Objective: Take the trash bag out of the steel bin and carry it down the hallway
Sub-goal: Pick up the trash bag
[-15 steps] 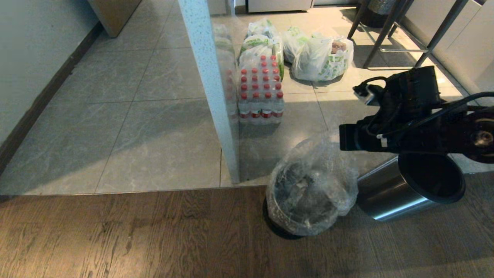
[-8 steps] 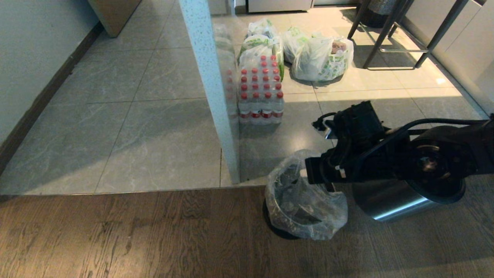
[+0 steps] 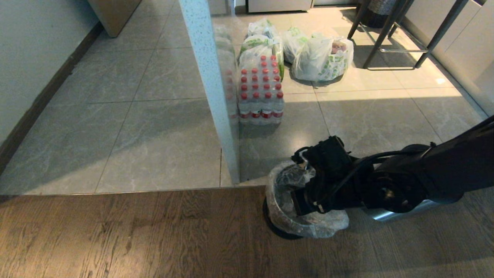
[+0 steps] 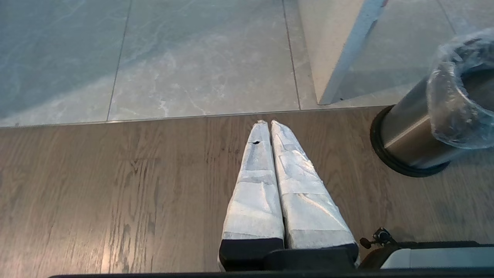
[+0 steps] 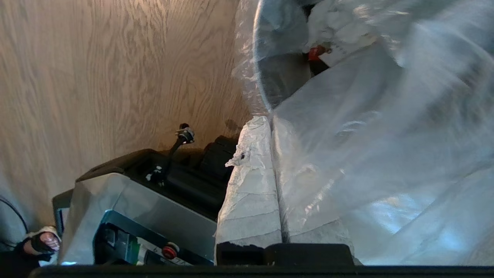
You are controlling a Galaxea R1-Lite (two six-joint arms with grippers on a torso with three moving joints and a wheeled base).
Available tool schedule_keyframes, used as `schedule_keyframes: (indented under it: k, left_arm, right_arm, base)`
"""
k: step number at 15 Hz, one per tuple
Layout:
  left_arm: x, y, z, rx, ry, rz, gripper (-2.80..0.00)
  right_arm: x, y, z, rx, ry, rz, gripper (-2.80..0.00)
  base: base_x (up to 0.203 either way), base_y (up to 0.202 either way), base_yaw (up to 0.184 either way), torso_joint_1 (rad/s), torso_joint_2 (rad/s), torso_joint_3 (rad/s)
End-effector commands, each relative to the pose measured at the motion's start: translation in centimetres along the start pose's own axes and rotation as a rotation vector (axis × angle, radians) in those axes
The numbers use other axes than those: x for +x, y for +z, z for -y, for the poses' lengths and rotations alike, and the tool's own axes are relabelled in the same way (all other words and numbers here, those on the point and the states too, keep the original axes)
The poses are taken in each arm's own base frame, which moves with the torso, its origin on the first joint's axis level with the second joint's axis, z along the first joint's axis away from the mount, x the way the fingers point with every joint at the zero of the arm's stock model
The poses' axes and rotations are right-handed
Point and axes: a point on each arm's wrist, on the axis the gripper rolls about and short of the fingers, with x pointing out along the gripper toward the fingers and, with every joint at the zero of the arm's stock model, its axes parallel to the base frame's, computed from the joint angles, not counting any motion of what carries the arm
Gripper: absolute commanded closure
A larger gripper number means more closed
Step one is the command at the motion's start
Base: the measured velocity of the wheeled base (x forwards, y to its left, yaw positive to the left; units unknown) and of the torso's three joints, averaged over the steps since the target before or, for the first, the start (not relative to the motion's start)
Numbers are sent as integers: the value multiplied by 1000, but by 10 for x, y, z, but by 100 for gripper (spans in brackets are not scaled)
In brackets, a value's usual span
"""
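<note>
The right gripper [image 5: 270, 127] is low over the mouth of the steel bin [image 4: 405, 143], its fingers pressed together on a fold of the trash bag [image 3: 308, 227]. The clear film drapes over one finger, and the bag's rim is folded over the bin just below the gripper. The bin stands on the wooden floor [image 3: 135, 235]. The left gripper [image 4: 270, 125] hangs well to the side of the bin, fingers together, holding nothing.
</note>
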Motion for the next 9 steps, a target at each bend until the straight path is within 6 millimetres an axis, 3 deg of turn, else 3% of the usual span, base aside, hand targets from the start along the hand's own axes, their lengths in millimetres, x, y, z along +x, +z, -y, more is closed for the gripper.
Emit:
schedule_keyframes:
  k: [1,5,9]
  left_arm:
    - [0,0,0,0,0,-2,0]
    - [0,0,0,0,0,-2,0]
    - [0,0,0,0,0,-2,0]
  right_arm:
    - [15,-8,-4,-12,3,-42,0]
    - [42,-19,-21,-53,28,-32,0]
    - [54,-20,-23,-116,14,11,0]
  base:
    - [0,0,0,0,0,0]
    - [0,0,0,0,0,0]
    - [0,0,0,0,0,0]
